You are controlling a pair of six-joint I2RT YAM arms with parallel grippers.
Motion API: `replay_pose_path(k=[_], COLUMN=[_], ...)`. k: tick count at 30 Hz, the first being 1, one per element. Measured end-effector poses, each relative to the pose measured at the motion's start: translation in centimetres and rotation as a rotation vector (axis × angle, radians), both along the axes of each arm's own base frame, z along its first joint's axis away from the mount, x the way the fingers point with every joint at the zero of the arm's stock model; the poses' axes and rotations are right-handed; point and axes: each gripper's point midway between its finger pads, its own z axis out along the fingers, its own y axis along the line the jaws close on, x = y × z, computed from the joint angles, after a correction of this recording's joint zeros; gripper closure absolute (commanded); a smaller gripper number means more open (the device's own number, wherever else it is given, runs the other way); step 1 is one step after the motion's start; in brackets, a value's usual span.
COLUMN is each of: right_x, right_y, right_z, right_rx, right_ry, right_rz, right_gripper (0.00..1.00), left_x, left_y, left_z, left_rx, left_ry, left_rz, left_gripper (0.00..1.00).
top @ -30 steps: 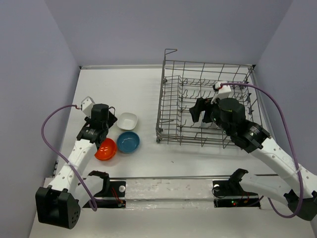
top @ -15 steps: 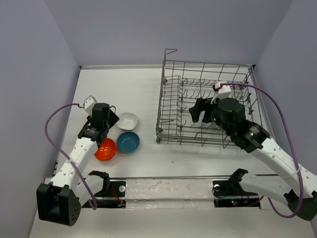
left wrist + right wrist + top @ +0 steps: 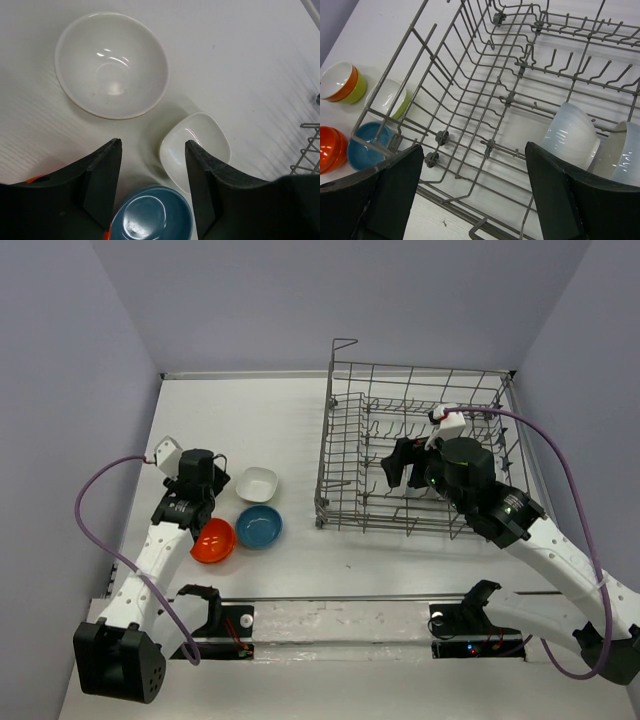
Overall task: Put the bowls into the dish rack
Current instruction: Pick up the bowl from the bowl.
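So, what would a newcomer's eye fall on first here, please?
The large grey dish rack on the right stands out, with the open right gripper over it and two white bowls on edge inside. To its left, an orange bowl and a blue bowl sit by the open left gripper.

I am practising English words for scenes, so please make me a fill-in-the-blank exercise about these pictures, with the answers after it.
1. Inside the dish rack stand ___ white bowls.
2. The left gripper is ___ and holds nothing.
3. From above, three bowls show on the table: a squarish white bowl, an orange-red bowl and a ___ one.

Missing words: two; open; blue.
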Motion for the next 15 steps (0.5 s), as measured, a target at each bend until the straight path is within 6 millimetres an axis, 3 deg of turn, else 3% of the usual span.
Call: replay_pose_path(k=[8,15], right_x=[-0.1,-0.2], right_y=[0.1,0.3], right_z=[0.0,-0.1], right_rx=[0.002,0.004], right_ry=[0.002,0.005], right_rz=[0.008,0.018], right_gripper=[0.12,0.12], left_x=[-0.4,-0.5], left_y=[2.4,3.0], left_z=[-0.2,-1.1], left_rx=[-0.053,-0.099], left_ry=[-0.007,0.006], left_rz=[0.153,0.233], left_gripper=[0.37,0.38])
